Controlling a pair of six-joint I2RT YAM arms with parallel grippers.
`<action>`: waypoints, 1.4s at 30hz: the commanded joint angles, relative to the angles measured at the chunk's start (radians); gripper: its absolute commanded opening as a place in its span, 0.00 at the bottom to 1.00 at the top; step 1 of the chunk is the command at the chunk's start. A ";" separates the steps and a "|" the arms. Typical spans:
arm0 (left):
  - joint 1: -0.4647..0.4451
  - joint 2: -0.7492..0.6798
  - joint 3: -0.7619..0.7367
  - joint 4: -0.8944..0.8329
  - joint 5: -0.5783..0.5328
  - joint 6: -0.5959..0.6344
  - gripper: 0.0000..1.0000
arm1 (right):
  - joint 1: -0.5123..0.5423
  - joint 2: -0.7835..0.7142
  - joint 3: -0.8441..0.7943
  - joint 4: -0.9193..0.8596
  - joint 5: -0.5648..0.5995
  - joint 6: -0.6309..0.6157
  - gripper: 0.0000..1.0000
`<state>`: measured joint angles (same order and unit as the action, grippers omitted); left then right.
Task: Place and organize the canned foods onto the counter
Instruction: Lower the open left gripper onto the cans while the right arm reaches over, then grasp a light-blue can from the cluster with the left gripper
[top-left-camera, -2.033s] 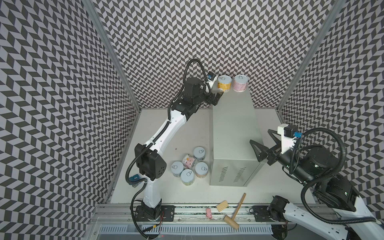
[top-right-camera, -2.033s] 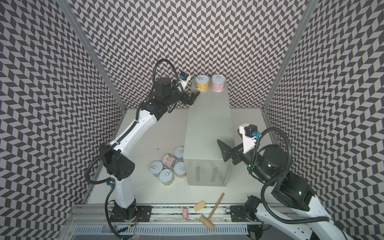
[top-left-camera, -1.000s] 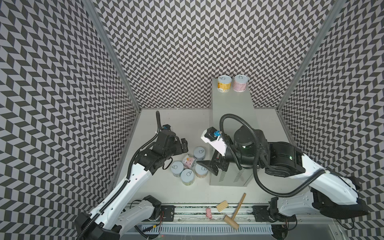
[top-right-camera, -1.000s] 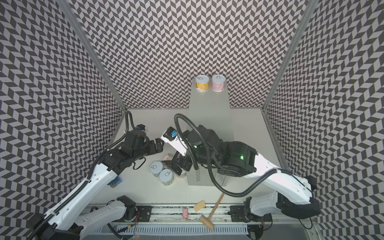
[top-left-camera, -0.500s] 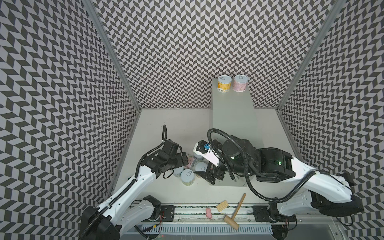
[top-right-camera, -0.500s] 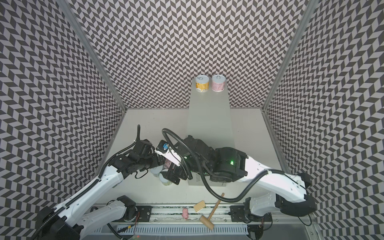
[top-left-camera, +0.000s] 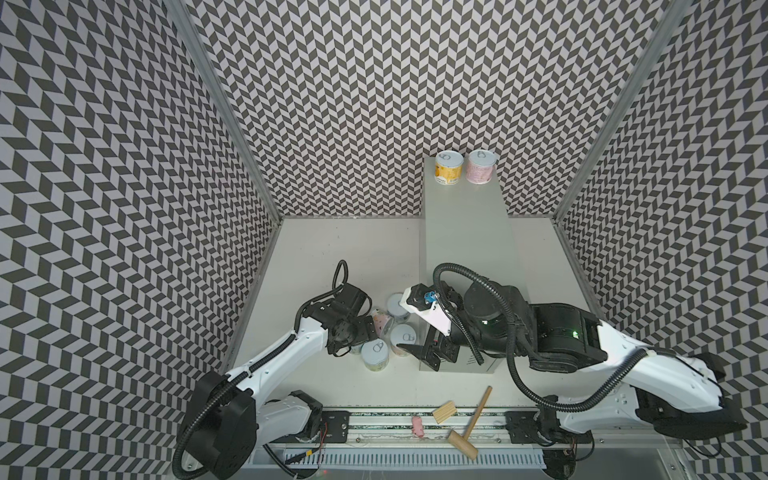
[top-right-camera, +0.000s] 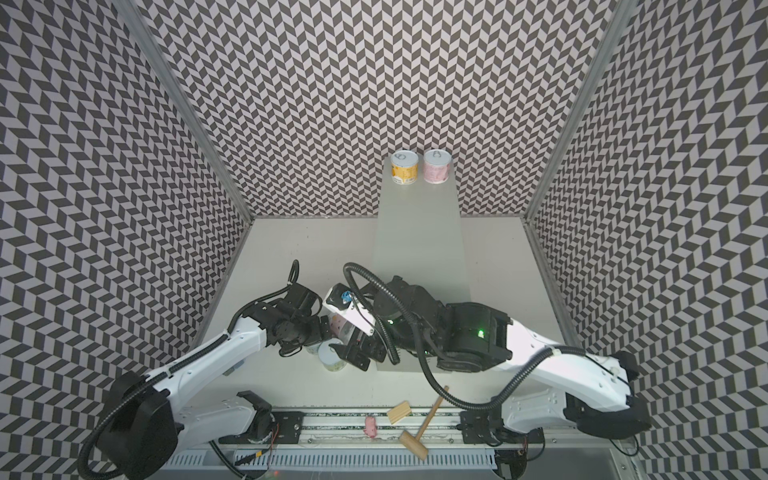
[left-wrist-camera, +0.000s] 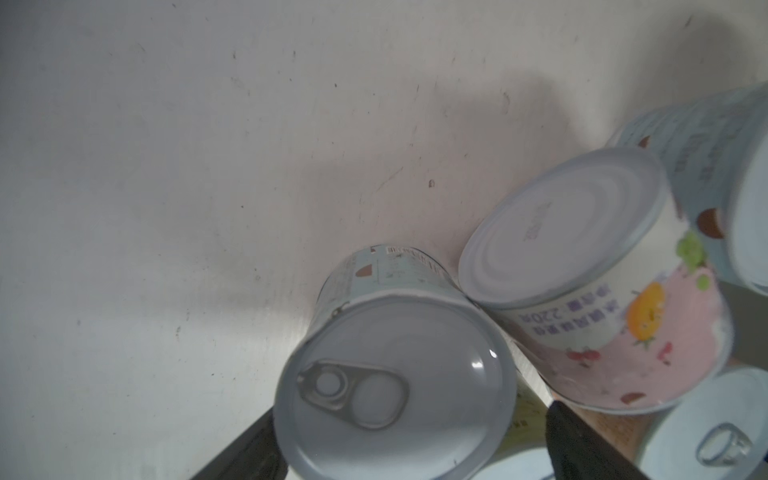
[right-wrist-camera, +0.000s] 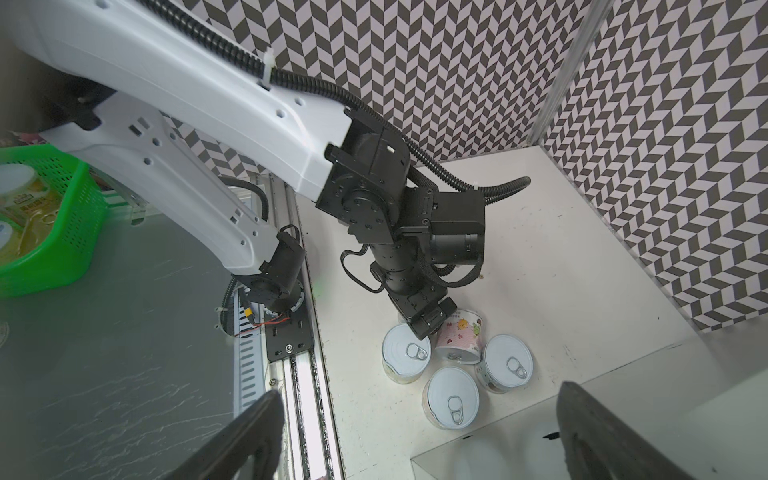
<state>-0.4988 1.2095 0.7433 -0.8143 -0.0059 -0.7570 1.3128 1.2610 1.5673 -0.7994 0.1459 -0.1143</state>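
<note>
A yellow can (top-left-camera: 449, 170) and a pink can (top-left-camera: 481, 166) stand upright, side by side, at the far end of the counter (top-left-camera: 465, 241). Five more cans sit clustered on the table (top-left-camera: 332, 249) just beside the counter's near left corner, and one of them, a fruit can (right-wrist-camera: 459, 336), lies tipped on its side. The left gripper (left-wrist-camera: 409, 411) is down in that cluster, its fingers spread to either side of an upright blue can (left-wrist-camera: 395, 382), with a gap showing beside one finger. The right gripper (right-wrist-camera: 419, 395) hangs above the same corner, jaws wide apart and empty.
</note>
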 joint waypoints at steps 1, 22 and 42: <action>0.009 0.016 -0.001 0.019 -0.001 -0.010 0.93 | 0.003 -0.010 -0.006 0.054 0.012 -0.016 0.99; 0.086 0.028 -0.002 0.015 -0.001 -0.007 0.83 | 0.003 -0.015 -0.019 0.046 0.016 -0.016 0.99; 0.179 -0.046 0.001 0.012 -0.011 -0.011 0.58 | 0.003 -0.007 -0.018 0.055 0.016 -0.016 0.99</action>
<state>-0.3378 1.1961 0.7425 -0.8101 -0.0051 -0.7578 1.3128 1.2617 1.5528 -0.7994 0.1505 -0.1307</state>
